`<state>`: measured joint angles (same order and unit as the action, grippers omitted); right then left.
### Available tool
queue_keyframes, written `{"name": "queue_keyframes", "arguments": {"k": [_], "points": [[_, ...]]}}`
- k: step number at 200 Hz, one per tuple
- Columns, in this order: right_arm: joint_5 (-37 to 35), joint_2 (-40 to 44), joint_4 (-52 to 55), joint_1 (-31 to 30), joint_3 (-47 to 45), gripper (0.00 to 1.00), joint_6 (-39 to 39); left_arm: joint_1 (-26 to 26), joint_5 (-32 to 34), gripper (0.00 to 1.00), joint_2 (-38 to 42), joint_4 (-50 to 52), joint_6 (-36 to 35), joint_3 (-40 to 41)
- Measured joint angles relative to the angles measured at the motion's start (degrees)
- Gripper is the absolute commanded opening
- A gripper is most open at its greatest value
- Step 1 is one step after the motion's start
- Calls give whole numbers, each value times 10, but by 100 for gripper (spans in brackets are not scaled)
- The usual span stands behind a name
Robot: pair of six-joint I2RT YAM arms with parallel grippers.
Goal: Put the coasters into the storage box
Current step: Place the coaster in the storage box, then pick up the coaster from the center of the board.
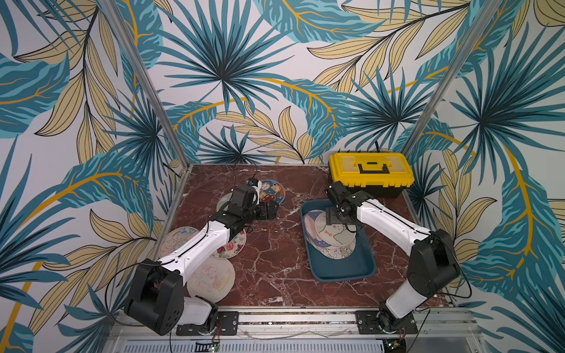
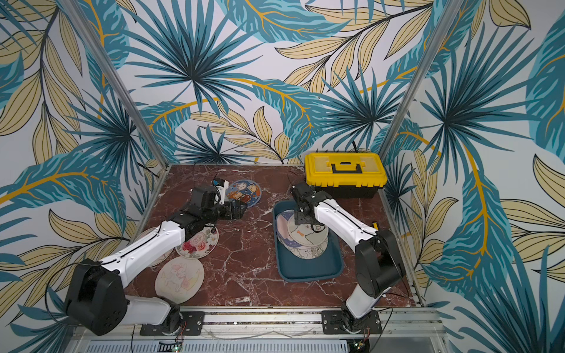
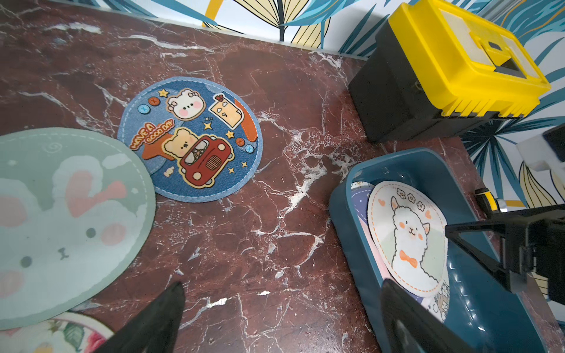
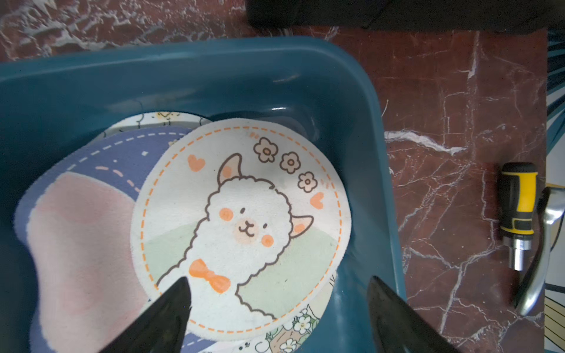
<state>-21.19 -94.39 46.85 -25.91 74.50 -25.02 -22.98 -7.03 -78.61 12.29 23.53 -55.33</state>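
Teal storage box (image 1: 342,266) sits on the red marble counter (image 1: 275,244) with coasters (image 1: 330,244) piled inside, the llama coaster (image 4: 241,226) on top. The right jaws hang wide just above it, holding nothing. The left jaws are wide too, near the blue bear coaster (image 3: 189,137).

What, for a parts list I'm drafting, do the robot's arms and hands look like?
The left arm and right arm match: white link shells, black joint housings, thin black cables. The left hand and right hand have pointed black fingers.
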Motion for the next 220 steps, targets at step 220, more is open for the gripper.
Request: {"name": "queue_keyframes", "arguments": {"k": [220], "points": [[143, -157, -24, -132, 246, 96, 78, 111, 61, 99, 84, 44, 72, 83]]}}
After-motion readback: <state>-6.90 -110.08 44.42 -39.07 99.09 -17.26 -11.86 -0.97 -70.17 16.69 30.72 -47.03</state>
